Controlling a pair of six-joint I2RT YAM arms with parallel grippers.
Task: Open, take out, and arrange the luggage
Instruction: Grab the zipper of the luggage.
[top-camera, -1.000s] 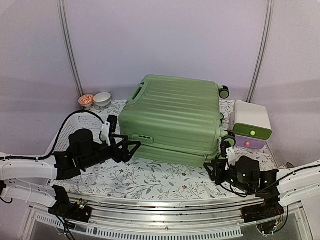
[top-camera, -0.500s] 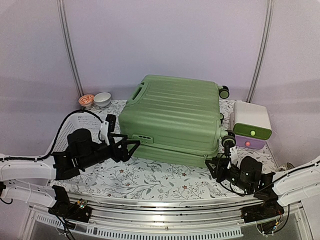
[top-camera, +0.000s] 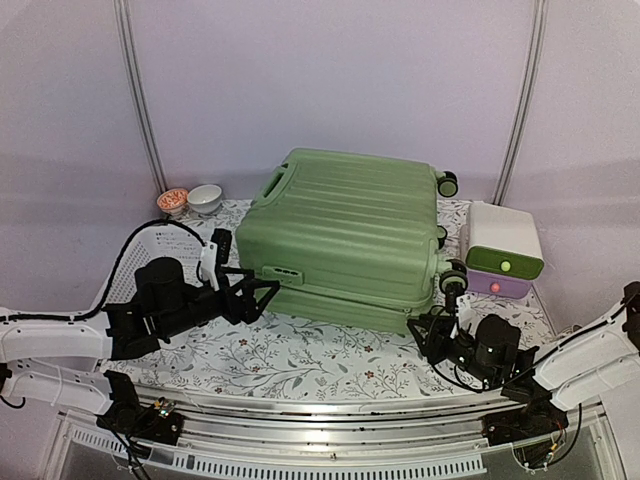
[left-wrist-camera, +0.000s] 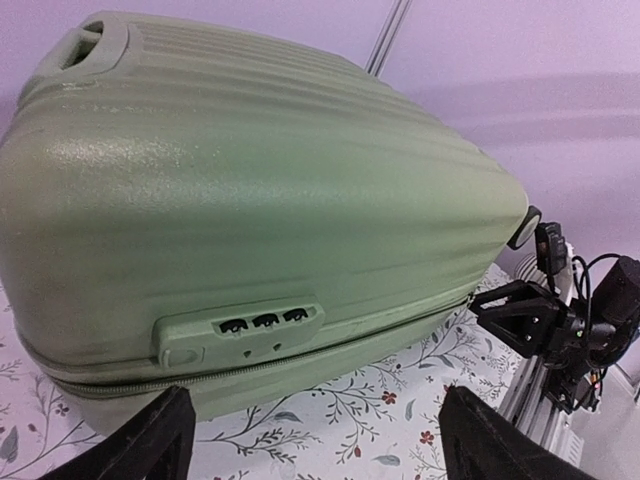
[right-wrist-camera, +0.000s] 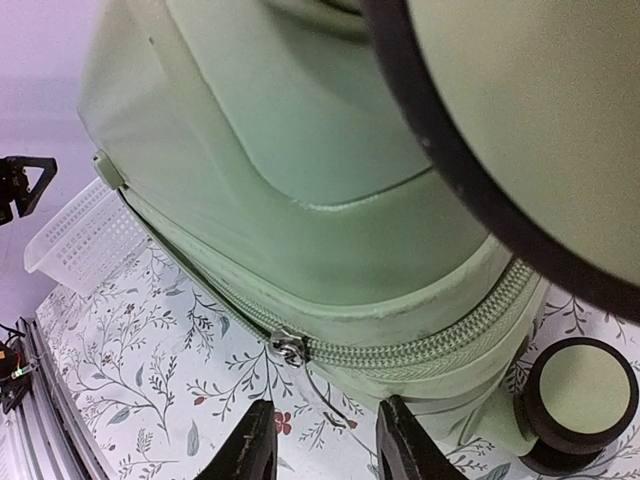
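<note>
The luggage (top-camera: 345, 235), a big light-green ribbed suitcase, lies flat and zipped on the flowered tablecloth. My left gripper (top-camera: 268, 298) is open just in front of its near-left side. In the left wrist view, the wide-spread fingers of this gripper (left-wrist-camera: 320, 450) frame the combination lock (left-wrist-camera: 250, 325), without touching the shell (left-wrist-camera: 250, 200). My right gripper (top-camera: 425, 335) sits at the near-right corner. In the right wrist view its fingers (right-wrist-camera: 250, 445) stand narrowly apart just below the silver zipper slider (right-wrist-camera: 288, 346), whose thin pull tab hangs between them, not pinched. A black wheel (right-wrist-camera: 580, 400) is beside them.
A white perforated basket (top-camera: 150, 250) stands left of the suitcase behind my left arm. Two small bowls (top-camera: 190, 198) sit at the back left. A white, green and purple box (top-camera: 503, 250) stands at the right. The table's metal rail (top-camera: 320, 425) runs along the near edge.
My right gripper has edged left toward the suitcase's near-right corner and its fingers have narrowed. The left arm and the suitcase have not moved.
</note>
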